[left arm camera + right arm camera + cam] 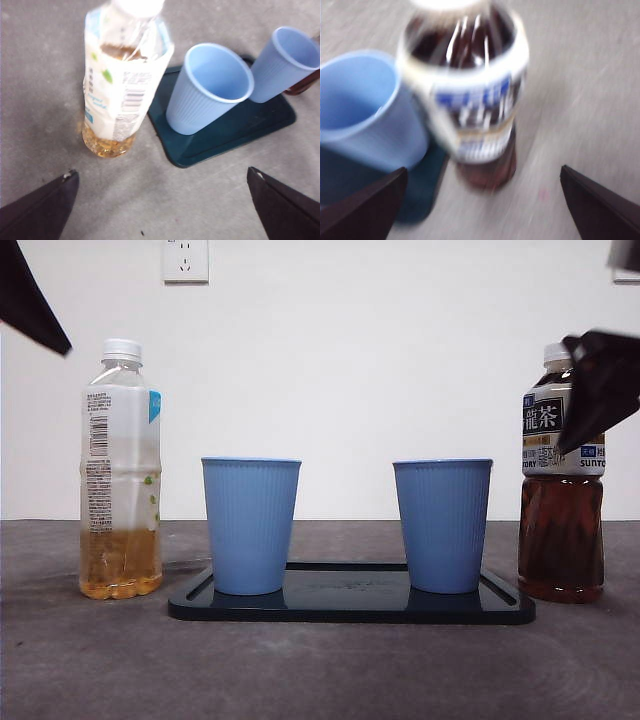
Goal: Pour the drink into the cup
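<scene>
A clear bottle of pale yellow tea (120, 470) with a white cap stands on the table left of the tray; it also shows in the left wrist view (122, 85). A bottle of dark tea (560, 530) stands right of the tray and is blurred in the right wrist view (470, 95). Two blue ribbed cups, the left cup (250, 525) and the right cup (442, 525), stand upright and empty on a dark tray (350, 605). My right gripper (600, 390) is open, close to the dark bottle's upper part (483, 169). My left gripper (162, 171) is open, above and apart from the pale bottle.
My left arm shows only as a black tip at the top left corner (35, 300). A white wall with a socket (185, 260) stands behind the grey table (320, 670).
</scene>
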